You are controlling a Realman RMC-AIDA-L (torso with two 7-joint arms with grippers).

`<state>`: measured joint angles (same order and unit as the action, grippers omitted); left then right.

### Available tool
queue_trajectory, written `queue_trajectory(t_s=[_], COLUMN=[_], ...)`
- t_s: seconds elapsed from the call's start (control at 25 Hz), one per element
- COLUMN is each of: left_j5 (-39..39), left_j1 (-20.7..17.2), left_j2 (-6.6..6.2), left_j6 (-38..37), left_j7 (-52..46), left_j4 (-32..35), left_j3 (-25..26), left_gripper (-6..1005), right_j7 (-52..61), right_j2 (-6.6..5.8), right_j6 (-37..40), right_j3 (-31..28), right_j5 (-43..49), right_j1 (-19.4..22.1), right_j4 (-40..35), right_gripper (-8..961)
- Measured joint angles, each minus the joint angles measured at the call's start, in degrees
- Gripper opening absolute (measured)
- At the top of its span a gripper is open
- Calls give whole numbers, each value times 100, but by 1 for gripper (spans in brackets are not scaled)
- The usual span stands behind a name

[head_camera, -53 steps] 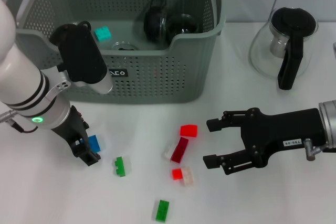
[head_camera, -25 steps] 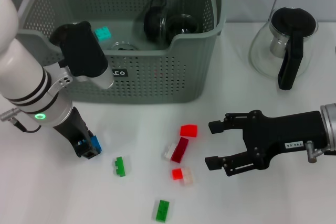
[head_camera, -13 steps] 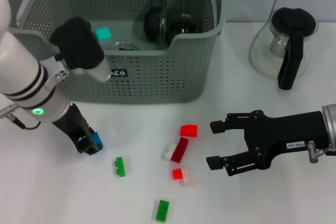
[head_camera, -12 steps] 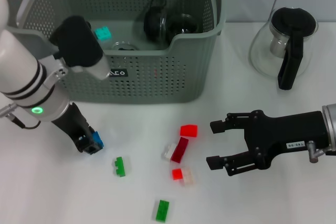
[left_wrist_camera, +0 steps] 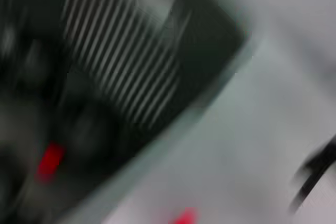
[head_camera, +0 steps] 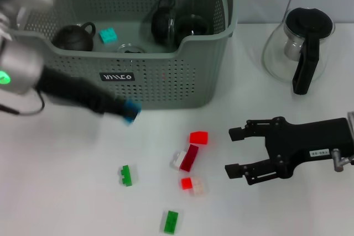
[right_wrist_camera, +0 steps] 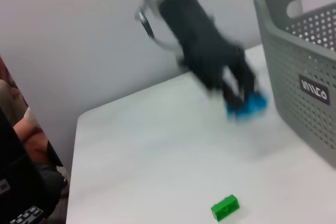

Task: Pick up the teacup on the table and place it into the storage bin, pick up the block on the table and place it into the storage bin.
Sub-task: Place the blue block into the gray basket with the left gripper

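My left gripper (head_camera: 121,108) is shut on a blue block (head_camera: 131,111) and holds it above the table, just in front of the grey storage bin (head_camera: 166,84). The right wrist view shows the same gripper (right_wrist_camera: 237,97) with the blue block (right_wrist_camera: 250,105) beside the bin's wall (right_wrist_camera: 310,61). Inside the bin lie a black teacup (head_camera: 74,37), two more dark cups (head_camera: 164,21), and a teal block (head_camera: 108,35). My right gripper (head_camera: 235,151) is open and empty over the table at the right. The left wrist view is a blur.
Loose blocks lie on the table: a red one (head_camera: 198,137), a dark red and white pair (head_camera: 187,158), a red and white pair (head_camera: 191,184), and two green ones (head_camera: 126,175) (head_camera: 170,221). A glass carafe with a black handle (head_camera: 301,45) stands at the back right.
My left gripper has lifted the blue block off the table and swung right toward the bin's front. The arm no longer covers the black teacup in the bin. The right gripper drifted slightly right.
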<state>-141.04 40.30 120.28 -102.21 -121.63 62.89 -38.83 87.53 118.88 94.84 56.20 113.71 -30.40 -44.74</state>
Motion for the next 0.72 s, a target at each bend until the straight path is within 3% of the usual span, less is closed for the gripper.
queue_trajectory(t_s=[0.12, 0.24, 0.36, 0.4, 0.72], left_j5=[1391, 2312, 2403, 2332, 2229], left_j1=[-25, 15, 198, 289, 272], left_j2=[-220, -289, -288, -286, -248], left_j6=[-287, -35, 686, 1333, 2765], left_j7=[15, 86, 117, 50, -109], left_j4=[-216, -265, -227, -252, -241], left_j3=[543, 577, 370, 97, -340], left_gripper=[394, 412, 431, 437, 486], right_j7=[24, 25, 26, 26, 19], right_j2=[-40, -82, -97, -102, -102], right_j6=[45, 82, 85, 93, 106], right_j3=[-80, -143, -155, -155, -140], right_j5=[-3, 0, 2, 3, 3], right_j1=[76, 124, 141, 142, 128], right_j4=[0, 12, 15, 17, 19], right_gripper=[926, 925, 925, 925, 925])
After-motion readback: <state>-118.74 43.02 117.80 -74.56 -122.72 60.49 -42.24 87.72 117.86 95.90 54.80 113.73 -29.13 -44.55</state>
